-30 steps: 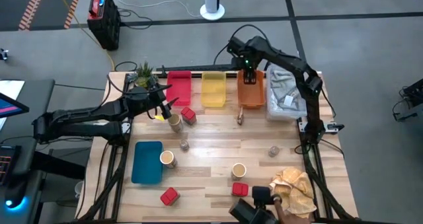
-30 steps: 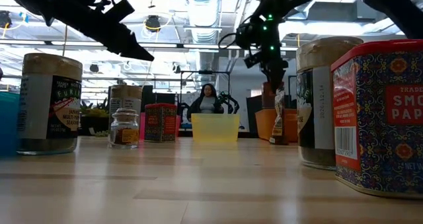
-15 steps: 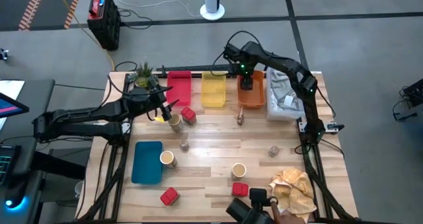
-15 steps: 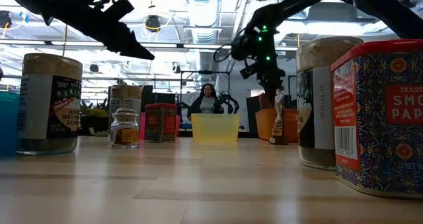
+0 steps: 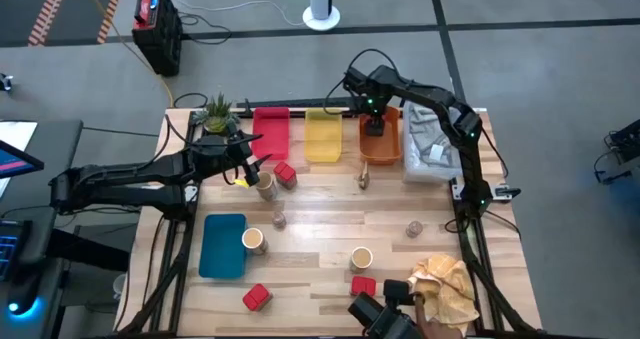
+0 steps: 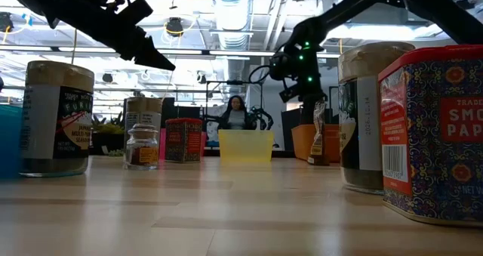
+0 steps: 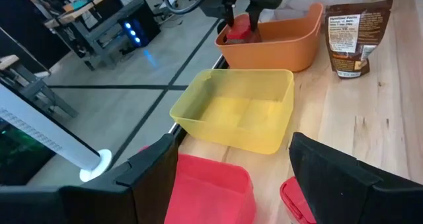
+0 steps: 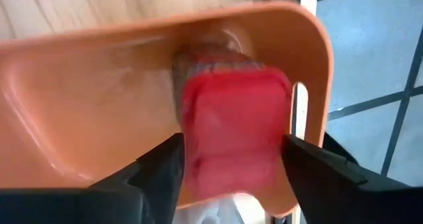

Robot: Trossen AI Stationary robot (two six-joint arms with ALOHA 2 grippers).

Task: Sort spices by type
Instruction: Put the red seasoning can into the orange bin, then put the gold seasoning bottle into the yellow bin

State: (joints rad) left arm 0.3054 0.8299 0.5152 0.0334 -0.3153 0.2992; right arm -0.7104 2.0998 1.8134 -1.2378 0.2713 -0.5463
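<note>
My right gripper [image 8: 231, 159] points down into the orange tray [image 5: 381, 151] at the table's far edge, open. A red tin [image 8: 232, 128] stands between its fingers in the tray's corner. My left gripper [image 7: 231, 178] hovers open and empty above the table's far left. Below it are a tan cylinder [image 5: 265, 186] and a red tin [image 5: 286, 174]. More spices stand on the table: tan cylinders [image 5: 254, 240] [image 5: 361, 258], red tins [image 5: 257, 297] [image 5: 362, 287] and small glass jars [image 5: 279, 219] [image 5: 413, 228]. My right gripper's fingers [image 8: 162, 168] come from above and stand close at the red tin's two opposite sides [image 8: 192, 138]. I cannot tell whether they touch it. The tin sits inside the orange tray, against its wall.
Red [image 5: 271, 134] and yellow [image 5: 322, 136] trays lie left of the orange one, and a blue tray [image 5: 222, 244] lies near left. A brown pouch [image 5: 364, 177] stands before the orange tray. There is a grey bin [image 5: 430, 144] far right, a beige cloth [image 5: 445, 284] near right and a plant [image 5: 215, 114] far left.
My right gripper has gone down into the orange tray with the red tin between its fingers, and has turned slightly.
</note>
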